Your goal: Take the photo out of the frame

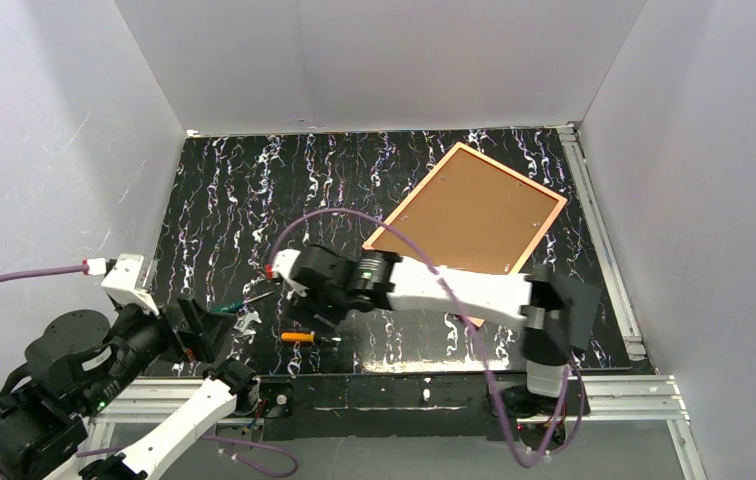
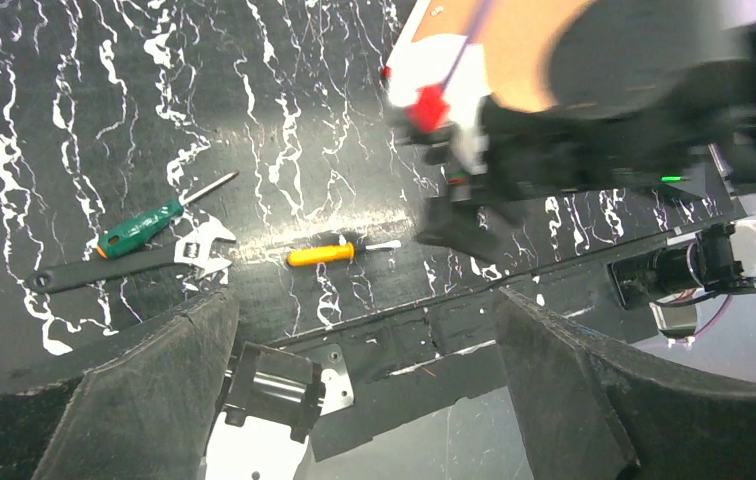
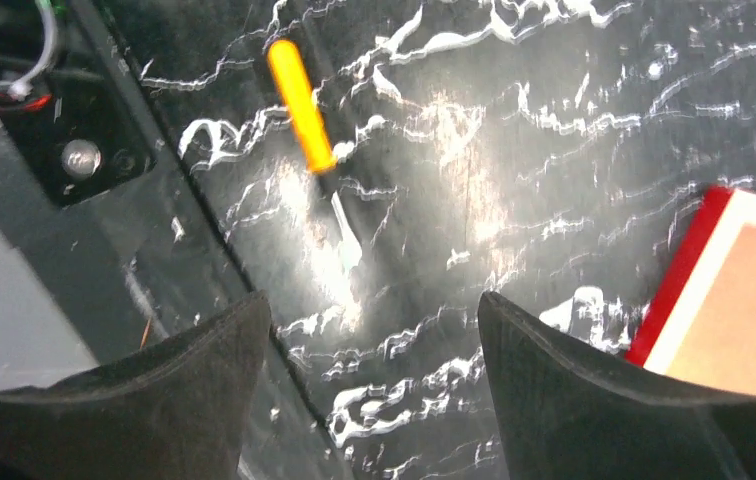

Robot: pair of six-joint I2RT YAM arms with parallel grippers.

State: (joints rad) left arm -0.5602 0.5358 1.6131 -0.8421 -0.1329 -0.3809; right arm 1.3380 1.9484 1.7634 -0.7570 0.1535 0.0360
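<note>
The frame (image 1: 515, 172) lies back side up at the far right of the table, its orange rim around a brown backing board (image 1: 472, 212). The photo is hidden. My right gripper (image 1: 306, 312) hangs open over the near middle of the table, to the left of the frame, holding nothing. In the right wrist view the open gripper (image 3: 374, 330) has a red corner of the frame (image 3: 676, 272) at its right. My left gripper (image 1: 199, 330) stands open at the near left, with only the table's front edge between its fingers (image 2: 544, 370).
An orange-handled screwdriver (image 1: 299, 337) lies just below the right gripper, and it shows as well in the right wrist view (image 3: 299, 105). A green-handled screwdriver (image 1: 237, 301) and a wrench (image 1: 245, 322) lie next to the left gripper. White walls close in three sides.
</note>
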